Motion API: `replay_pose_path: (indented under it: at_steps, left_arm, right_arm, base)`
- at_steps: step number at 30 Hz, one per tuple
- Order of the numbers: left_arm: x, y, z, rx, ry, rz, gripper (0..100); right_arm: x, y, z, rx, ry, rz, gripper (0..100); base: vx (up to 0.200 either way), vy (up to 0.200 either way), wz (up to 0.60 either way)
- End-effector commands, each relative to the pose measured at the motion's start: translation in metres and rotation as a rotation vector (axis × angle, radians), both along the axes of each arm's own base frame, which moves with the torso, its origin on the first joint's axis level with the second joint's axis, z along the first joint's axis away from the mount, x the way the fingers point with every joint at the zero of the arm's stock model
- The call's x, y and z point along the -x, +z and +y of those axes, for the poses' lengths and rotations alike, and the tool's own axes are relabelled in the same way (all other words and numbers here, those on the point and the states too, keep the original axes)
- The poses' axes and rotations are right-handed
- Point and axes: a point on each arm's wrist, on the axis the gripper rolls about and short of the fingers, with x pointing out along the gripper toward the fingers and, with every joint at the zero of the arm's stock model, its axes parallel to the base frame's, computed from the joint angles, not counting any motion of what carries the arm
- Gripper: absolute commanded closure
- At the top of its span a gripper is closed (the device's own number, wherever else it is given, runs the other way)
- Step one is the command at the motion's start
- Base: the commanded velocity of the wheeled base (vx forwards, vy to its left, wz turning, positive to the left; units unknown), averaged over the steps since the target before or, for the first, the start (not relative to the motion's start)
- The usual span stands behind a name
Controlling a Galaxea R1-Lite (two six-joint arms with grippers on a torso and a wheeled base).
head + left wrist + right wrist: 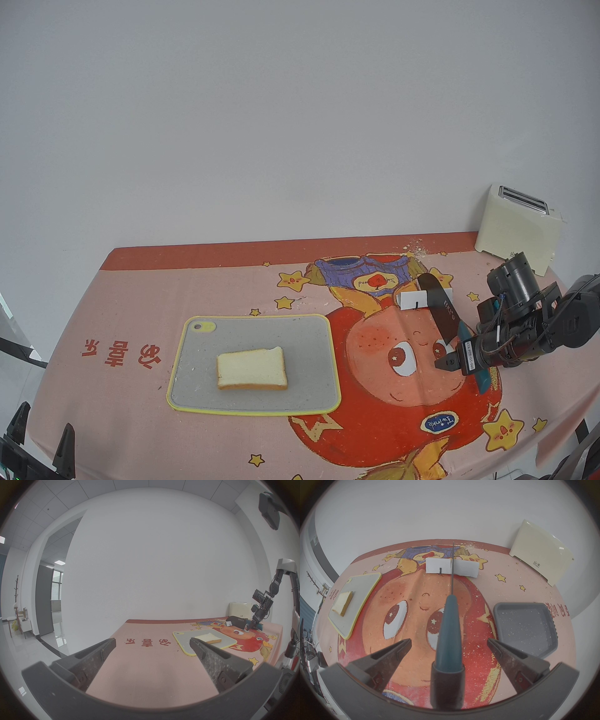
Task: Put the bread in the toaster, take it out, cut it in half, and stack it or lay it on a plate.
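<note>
A slice of bread [252, 369] lies flat on the grey, yellow-rimmed cutting board [312, 350] at the table's front left. To the right, a dark-bladed knife [439, 309] rests in a white holder [414, 299]. Its teal handle [449, 630] points toward my right gripper [462, 356]. That gripper is open, one finger on each side of the handle, neither touching it. My left gripper [153, 645] is open and holds nothing, low beyond the table's front-left corner. The cream toaster [519, 228] stands at the back right corner.
A grey square plate [518, 605], dusted with crumbs, sits on the table to the right of the knife, in front of the toaster. Crumbs are scattered over the cartoon tablecloth [375, 350]. The wall runs right behind the table's far edge.
</note>
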Motion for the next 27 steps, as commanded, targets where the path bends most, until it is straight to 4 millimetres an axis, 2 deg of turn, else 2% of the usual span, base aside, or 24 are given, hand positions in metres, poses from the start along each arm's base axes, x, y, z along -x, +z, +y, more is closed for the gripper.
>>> replay_pose_path:
  at_steps: [1,17,18,27]
  left_arm:
    - [-0.0006,-0.0051,0.0,0.0,0.0,0.009,0]
    - [-0.0006,-0.0051,0.0,0.001,0.0,0.009,0]
    - [-0.0006,-0.0051,0.0,0.001,0.0,0.009,0]
    - [-0.0006,-0.0051,0.0,0.0,0.0,0.009,0]
  right_arm:
    - [-0.0008,-0.0006,-0.0002,0.002,-0.002,0.002,0]
    - [-0.0072,-0.0066,0.0027,0.0,-0.002,-0.002,0]
    - [-0.0087,-0.0068,0.0033,-0.006,-0.002,-0.015,100]
    - [-0.0091,-0.0076,0.0044,-0.008,0.001,-0.02,100]
  base:
    - [0.0,0.0,0.0]
    - [0.0,0.0,0.0]
    - [0.0,0.0,0.0]
    - [0.0,0.0,0.0]
